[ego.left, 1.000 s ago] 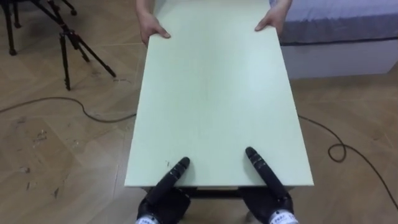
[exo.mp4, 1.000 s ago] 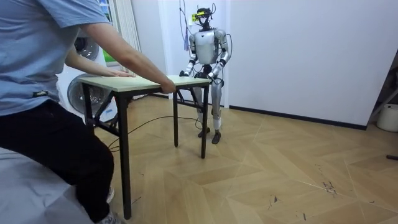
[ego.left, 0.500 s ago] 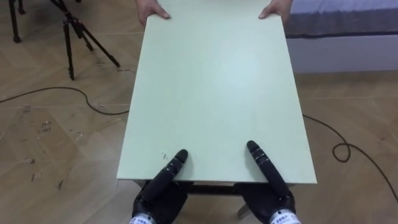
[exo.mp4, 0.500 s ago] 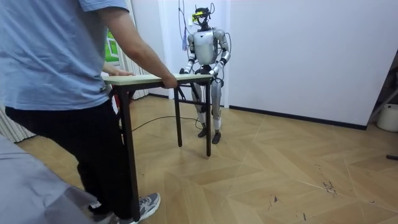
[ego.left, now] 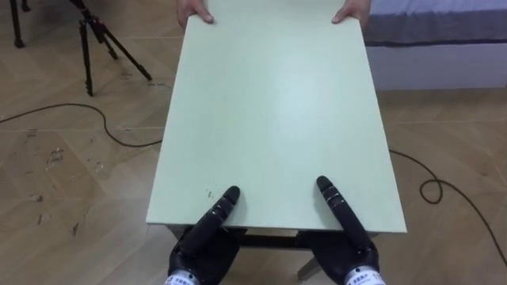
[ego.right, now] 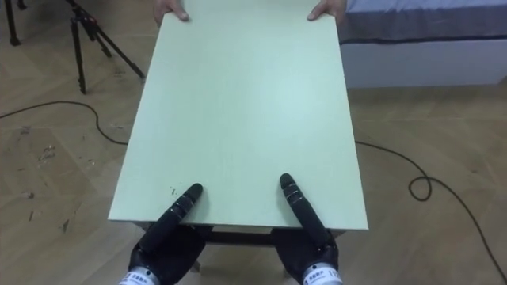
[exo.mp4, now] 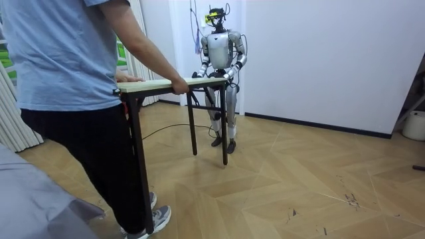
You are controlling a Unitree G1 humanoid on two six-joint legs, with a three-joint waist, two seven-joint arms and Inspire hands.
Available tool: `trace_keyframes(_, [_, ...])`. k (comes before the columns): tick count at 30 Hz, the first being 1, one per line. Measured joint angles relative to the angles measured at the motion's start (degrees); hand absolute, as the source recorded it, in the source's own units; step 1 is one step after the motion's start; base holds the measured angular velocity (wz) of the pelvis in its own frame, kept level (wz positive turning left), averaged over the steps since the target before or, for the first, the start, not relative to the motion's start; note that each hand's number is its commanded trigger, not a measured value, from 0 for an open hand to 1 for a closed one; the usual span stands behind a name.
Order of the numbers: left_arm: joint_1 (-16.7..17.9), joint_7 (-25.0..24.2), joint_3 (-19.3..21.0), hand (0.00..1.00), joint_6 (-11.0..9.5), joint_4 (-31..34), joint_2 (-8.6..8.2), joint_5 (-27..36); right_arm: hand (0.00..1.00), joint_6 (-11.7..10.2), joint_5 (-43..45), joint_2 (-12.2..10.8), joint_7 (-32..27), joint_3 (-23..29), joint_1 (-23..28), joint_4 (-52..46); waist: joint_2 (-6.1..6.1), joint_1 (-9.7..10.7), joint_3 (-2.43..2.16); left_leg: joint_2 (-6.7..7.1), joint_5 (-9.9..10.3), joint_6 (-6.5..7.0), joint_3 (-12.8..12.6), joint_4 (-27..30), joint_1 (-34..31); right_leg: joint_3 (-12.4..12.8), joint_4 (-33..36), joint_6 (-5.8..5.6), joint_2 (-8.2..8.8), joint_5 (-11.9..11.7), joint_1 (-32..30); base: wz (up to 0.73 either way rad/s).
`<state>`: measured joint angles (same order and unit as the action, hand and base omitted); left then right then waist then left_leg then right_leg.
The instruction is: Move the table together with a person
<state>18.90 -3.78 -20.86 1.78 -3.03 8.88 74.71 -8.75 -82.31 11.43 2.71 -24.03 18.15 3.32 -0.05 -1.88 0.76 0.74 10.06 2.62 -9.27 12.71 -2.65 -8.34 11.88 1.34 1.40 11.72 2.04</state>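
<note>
The bench (ego.left: 273,111) is a long rectangle with a plain, pale green top and thin dark legs. The top sits level. One short end is against the robot and the other is with a person (exo.mp4: 60,66) (whether its feet touch the wooden floor (ego.left: 71,158) I cannot tell).

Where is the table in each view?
Left eye view: table in the middle, running from near the bottom to the top edge.
Right eye view: the same, slightly further left.
Room view: left of centre, seen side-on.
Shared landmark: the person's hands on its far end.
</note>
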Motion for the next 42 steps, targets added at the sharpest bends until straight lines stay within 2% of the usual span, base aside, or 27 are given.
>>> trace_keyframes(6, [0.5, 0.9, -0.5, 1.00, -0.5, 1.5, 0.94, 0.1, 1.00, -0.5, -0.9, 0.1, -0.2, -0.6, 0.5, -0.8, -0.08, 0.2, 0.01, -0.37, 0.1, -0.01, 0.0, 1.6, -0.9, 0.3, 0.1, 0.05, -0.25, 0.0, -0.1, 0.01])
trace_keyframes(9, [0.5, 1.0, -0.9, 1.00, -1.1, 1.6, 1.07, 0.2, 1.00, -1.2, -1.6, 0.0, -0.2, -1.2, 0.5, -0.8, -0.05, -0.2, 0.01, -2.13, 2.1, -0.70, 0.1, 7.7, -3.7, 0.3, 1.9, 0.26, -1.42, 0.1, -1.0, 0.01])
trace_keyframes(12, [0.3, 1.3, -1.3, 1.00, -1.2, 1.6, 1.33, 1.0, 1.00, -1.2, -1.6, 0.1, -0.2, -1.1, 0.6, -0.7, -0.17, -0.2, -0.04, -3.03, 2.1, -0.86, 1.3, 15.5, -7.8, 0.0, 3.1, 1.31, -2.15, 0.7, -2.3, -0.01])
trace_keyframes(14, [0.3, 1.3, -1.3, 1.00, -1.2, 1.7, 1.39, 1.0, 1.00, -1.4, -1.4, 0.2, -0.2, -1.0, 0.6, -0.8, -0.29, -1.4, -0.13, -3.34, 1.3, -2.95, 1.9, 20.3, -11.2, 0.1, 2.9, 2.12, -2.52, 0.8, -3.3, -0.17])
trace_keyframes(15, [0.2, 1.3, -1.3, 1.00, -1.2, 1.7, 1.48, 1.1, 1.00, -1.4, -1.4, 0.3, -0.1, -1.0, 0.5, -0.8, -0.38, -1.7, -0.18, -3.77, -0.2, -5.28, 2.2, 22.9, -13.2, 0.1, 2.5, 2.81, -2.69, 0.4, -4.0, -0.21])
trace_keyframes(16, [0.2, 1.3, -1.4, 1.00, -1.2, 1.8, 1.47, 1.4, 1.00, -1.3, -1.2, 0.6, -0.1, -1.0, 0.5, -1.0, -0.24, -2.0, -0.08, -4.90, -0.7, -6.27, 2.3, 27.3, -14.9, -0.7, 2.3, 3.58, -2.37, 0.1, -4.3, -0.32])
trace_keyframes(17, [0.5, 1.3, -1.5, 1.00, -1.2, 1.8, 1.45, 1.8, 1.00, -1.1, -1.1, 0.9, -0.1, -1.1, 0.5, -1.0, 0.13, -2.8, -0.05, -6.25, -0.8, -6.20, 2.0, 32.9, -15.5, -1.6, 2.7, 3.93, -2.62, 0.2, -4.3, -0.76])
trace_keyframes(18, [2.0, 1.3, -1.7, 1.00, -1.6, 1.9, 1.42, 2.3, 1.00, -0.3, -1.3, 1.5, -0.3, -1.6, 0.5, -0.8, 0.63, -4.3, -0.05, -8.85, -1.0, -5.81, 1.7, 44.1, -14.6, -3.6, 3.1, 4.44, -3.54, 0.4, -3.7, -0.72])
trace_keyframes(19, [2.4, 1.1, -1.8, 1.00, -1.8, 1.9, 1.59, 2.5, 1.00, -0.1, -1.1, 1.6, -0.3, -1.7, 0.6, -0.8, 1.91, -4.2, -0.01, -10.50, -0.9, -5.79, 2.1, 50.3, -13.2, -5.1, 3.2, 5.00, -4.63, 0.4, -3.1, -0.43])
trace_keyframes(20, [2.2, 1.0, -1.8, 1.00, -1.8, 1.9, 1.86, 2.5, 1.00, -0.2, -1.1, 1.5, -0.2, -1.7, 0.6, -0.8, 2.35, -3.8, -0.06, -11.00, -0.9, -5.86, 2.5, 51.3, -12.4, -6.2, 3.8, 5.23, -4.93, 0.3, -3.3, 0.37])
trace_keyframes(21, [1.9, 0.7, -1.8, 1.00, -1.8, 2.4, 2.44, 2.5, 1.00, -0.6, -1.1, 1.2, 0.4, -1.6, 0.5, -0.9, 1.97, -2.6, 0.29, -11.44, -1.2, -6.29, 3.5, 50.2, -10.4, -7.5, 5.4, 5.60, -4.99, 0.7, -4.7, 0.50])
trace_keyframes(23, [1.5, 0.7, -1.8, 1.00, -1.8, 3.0, 2.42, 2.5, 1.00, -0.7, -1.1, 1.3, 0.7, -1.4, 0.4, -1.6, 2.44, -2.4, 0.46, -12.45, -3.1, -6.65, 3.4, 43.2, -6.6, -7.7, 7.5, 5.72, -5.68, 0.8, -7.3, 0.22])
trace_keyframes(24, [1.1, 0.8, -1.7, 1.00, -1.8, 3.0, 2.32, 2.2, 1.00, -0.7, -0.9, 1.3, 0.7, -1.4, 0.0, -1.6, 2.31, -2.5, 0.90, -11.73, 0.3, -7.33, 3.2, 39.3, -4.8, -7.5, 9.0, 5.66, -5.22, 0.7, -8.8, 0.11])
trace_keyframes(26, [1.0, 0.9, -1.7, 1.00, -1.8, 3.0, 2.64, 2.2, 1.00, -0.9, -1.0, 1.3, 0.7, -1.4, 0.1, -1.6, 1.96, -1.4, 0.83, -10.07, 1.5, -8.10, 3.3, 34.3, -3.3, -6.8, 8.8, 5.79, -4.21, -0.9, -9.6, 0.27])
trace_keyframes(28, [-0.1, 0.8, -1.7, 1.00, -1.8, 3.0, 2.76, 2.1, 1.00, -1.2, -0.7, 1.4, 1.1, -1.1, -0.5, -1.8, 3.07, -0.8, 0.82, -10.16, 7.1, -8.47, 3.9, 23.8, -0.6, -5.3, 11.0, 5.77, -4.25, -3.7, -13.8, 0.25])
trace_keyframes(29, [-0.9, 0.8, -1.8, 1.00, -1.8, 3.0, 2.90, 2.1, 1.00, -1.2, -0.9, 1.3, 1.2, -1.0, -0.8, -1.7, 3.24, -1.1, 0.86, -10.21, 8.6, -8.24, 3.8, 20.2, 0.3, -5.3, 12.9, 5.73, -4.19, -4.0, -15.7, -0.08])
trace_keyframes(30, [-2.5, 1.0, -1.8, 1.00, -2.2, 2.9, 2.52, 2.0, 1.00, -1.1, -1.0, 1.0, 1.3, -0.7, -2.3, -1.6, 3.90, -1.3, 1.66, -9.88, 10.4, -7.75, 2.2, 12.5, 3.5, -5.1, 24.3, 5.31, -2.85, -5.5, -23.7, -0.09])
trace_keyframes(31, [-3.9, 1.0, -1.6, 1.00, -2.7, 2.3, 2.47, 2.5, 1.00, -0.5, -0.6, 1.1, 1.3, 0.0, -4.6, -0.6, 4.55, 0.1, 2.31, -10.11, 12.5, -6.89, 2.5, 9.9, 3.6, -5.0, 28.6, 2.84, -3.37, -4.7, -32.2, -0.09])
trace_keyframes(32, [-3.9, 1.0, -1.6, 1.00, -3.1, 2.3, 3.14, 3.1, 1.00, -0.1, -0.5, 0.6, 1.6, 0.0, -5.2, 0.3, 4.34, 0.3, 1.85, -9.85, 13.1, -6.70, 3.5, 10.2, 2.5, -4.3, 22.7, 2.30, -3.75, -6.3, -33.2, 0.38])
trace_keyframes(33, [-3.7, 0.9, -2.2, 1.00, -3.6, 2.3, 4.37, 4.4, 1.00, 0.1, 1.1, -1.4, 1.8, 0.3, -4.6, 0.8, 2.76, 1.8, 1.42, -7.63, 14.3, -6.11, 6.1, 11.6, 0.9, -4.0, 10.9, 2.25, -1.56, -14.7, -33.0, 0.97])
trace_keyframes(34, [-3.4, 0.9, -3.2, 1.00, -3.5, 0.9, 4.14, 4.6, 1.00, 0.0, 2.2, -1.7, 1.8, 0.9, -2.4, 0.6, 2.17, 3.8, 0.43, -5.99, 17.7, -6.24, 6.0, 13.4, 1.0, -3.8, 10.4, 3.96, 0.88, -18.0, -31.2, 0.94])
trace_keyframes(36, [-2.9, 1.4, -3.4, 1.00, -3.4, -1.2, 1.68, 5.0, 1.00, 0.0, 2.8, -1.4, 2.6, 1.6, -2.5, 2.5, 3.10, 2.7, 0.22, -5.94, 18.3, -5.62, 3.6, 16.8, 0.6, -5.0, 10.3, 4.04, 1.38, -18.5, -30.8, 0.10])
trace_keyframes(38, [-3.1, 1.9, -3.4, 1.00, -3.1, -1.2, 1.34, 7.1, 1.00, 0.7, 2.9, -0.7, 2.4, 1.7, -3.5, 2.7, 3.12, 3.2, 0.15, -5.04, 18.4, -5.19, 2.6, 17.5, -0.9, -5.3, 7.8, 2.54, 2.48, -20.1, -30.8, -0.08])
trace_keyframes(39, [-3.2, 2.2, -3.6, 1.00, -3.1, -1.5, 1.08, 7.2, 1.00, 1.2, 2.7, -0.2, 2.0, 1.8, -3.9, 2.7, 2.89, 3.3, 0.01, -3.77, 17.5, -4.22, 2.3, 17.3, -1.3, -4.1, 4.9, -0.38, 2.84, -22.2, -30.1, -0.05])
trace_keyframes(40, [-3.1, 2.5, -3.6, 1.00, -3.1, -1.5, 1.10, 7.7, 1.00, 2.0, 2.6, 0.2, 1.5, 1.8, -4.2, 2.7, 2.77, 3.4, -0.20, -2.38, 16.2, -2.42, 2.3, 16.9, -2.0, -3.4, -0.1, -4.56, 3.32, -25.3, -28.4, -0.07])
trace_keyframes(41, [-3.1, 2.8, -3.7, 1.00, -3.0, -1.7, 1.19, 8.0, 1.00, 2.4, 2.7, 0.4, 1.3, 2.0, -4.4, 2.8, 2.62, 3.8, -0.28, -1.66, 15.4, -1.61, 2.2, 16.6, -2.3, -3.0, -2.7, -6.71, 3.73, -27.0, -27.4, 0.18])
trace_keyframes(42, [-3.2, 2.8, -4.0, 1.00, -3.0, -2.2, 1.21, 8.4, 1.00, 2.8, 3.7, 0.7, 1.2, 2.4, -4.4, 2.8, 2.47, 5.4, -0.33, -1.22, 14.2, -1.00, 0.9, 15.9, -2.8, -2.7, -4.8, -7.76, 4.67, -29.3, -26.2, 0.52])
